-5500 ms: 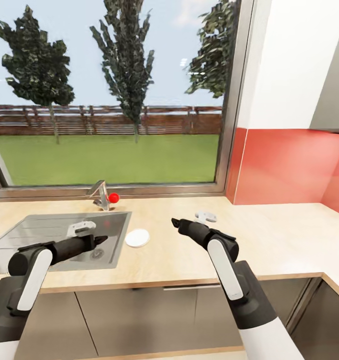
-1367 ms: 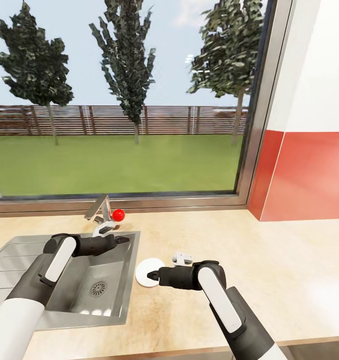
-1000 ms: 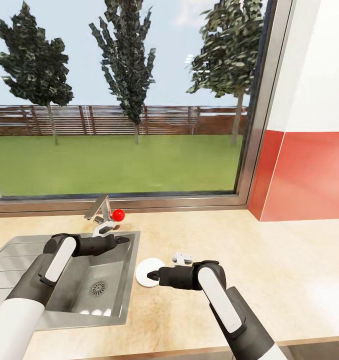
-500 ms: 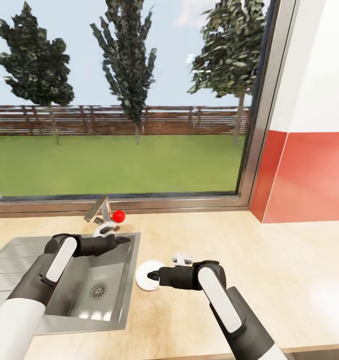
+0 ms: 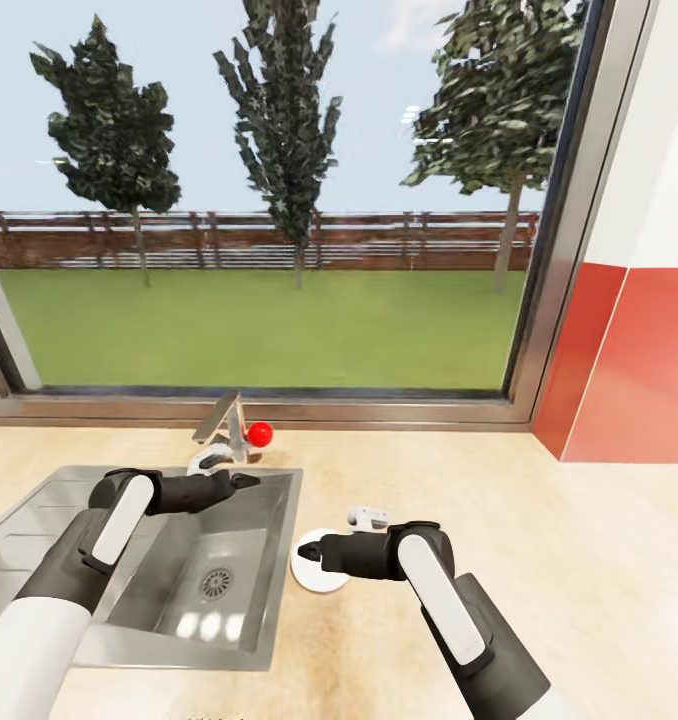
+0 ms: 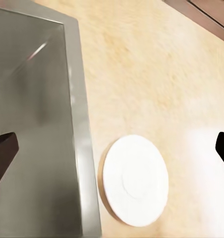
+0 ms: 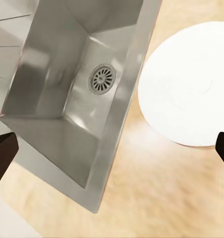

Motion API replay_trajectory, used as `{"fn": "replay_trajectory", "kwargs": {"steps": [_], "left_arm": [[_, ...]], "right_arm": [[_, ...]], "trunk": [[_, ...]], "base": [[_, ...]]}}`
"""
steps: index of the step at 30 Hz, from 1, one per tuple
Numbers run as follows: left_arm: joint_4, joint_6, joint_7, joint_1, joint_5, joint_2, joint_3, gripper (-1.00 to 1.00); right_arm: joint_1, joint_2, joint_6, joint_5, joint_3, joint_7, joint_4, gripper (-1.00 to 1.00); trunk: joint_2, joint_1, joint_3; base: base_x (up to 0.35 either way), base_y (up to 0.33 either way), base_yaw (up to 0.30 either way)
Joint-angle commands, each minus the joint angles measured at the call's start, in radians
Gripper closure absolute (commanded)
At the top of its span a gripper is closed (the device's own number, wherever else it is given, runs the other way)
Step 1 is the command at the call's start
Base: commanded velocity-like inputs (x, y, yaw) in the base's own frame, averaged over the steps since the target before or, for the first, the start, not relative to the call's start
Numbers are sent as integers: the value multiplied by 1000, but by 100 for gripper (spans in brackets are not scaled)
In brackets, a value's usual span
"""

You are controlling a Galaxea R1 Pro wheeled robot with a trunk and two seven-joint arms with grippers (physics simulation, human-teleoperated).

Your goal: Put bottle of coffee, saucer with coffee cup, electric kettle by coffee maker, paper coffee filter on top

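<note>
Counter (image 5: 539, 560): we see no coffee maker on it. Sink (image 5: 194, 585): at nine o'clock of the saucer (image 5: 314, 572). Saucer: unmoved, no cup. Right gripper (image 5: 304, 551): above it, spread wide, empty. Left gripper (image 5: 247, 481): wide, empty. We judge nearly everything outstanding.

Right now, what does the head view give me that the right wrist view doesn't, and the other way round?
Head view alone: the window with trees and fence outside, the faucet with a red ball by it, both arms, the left gripper above the sink, the right gripper above the saucer, and the red wall panel.
Right wrist view alone: a close look down at part of the saucer's round face and the counter just beside the basin's near corner.
Both: the sink with its drain, the saucer, and the light wood countertop.
</note>
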Motion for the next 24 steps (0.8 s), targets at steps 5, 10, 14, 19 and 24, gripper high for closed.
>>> {"fn": "replay_trajectory", "kwargs": {"steps": [5, 10, 14, 19, 24], "left_arm": [[2, 1, -11, 0, -11, 0, -4, -100], [3, 1, -11, 1, -10, -1, -30, -100], [4, 1, -11, 1, -10, -6, -46, -100], [6, 1, -11, 1, -10, -15, -52, -100], [7, 1, -11, 2, -11, -22, -54, -100]], "right_arm": [[0, 0, 2, -10, 0, -11, -1, -100], [0, 0, 2, -10, 0, -12, -1, -100], [0, -5, 3, -8, 0, -12, -1, -100], [0, -29, 3, -8, 0, -12, -1, -100], [0, -36, 3, -8, 0, -12, 0, -100]], "trunk": [[-1, 0, 0], [-1, 0, 0], [-1, 0, 0], [-1, 0, 0], [-1, 0, 0]], "base": [[1, 0, 143], [0, 0, 39], [0, 0, 8], [0, 0, 1], [0, 0, 0]]}}
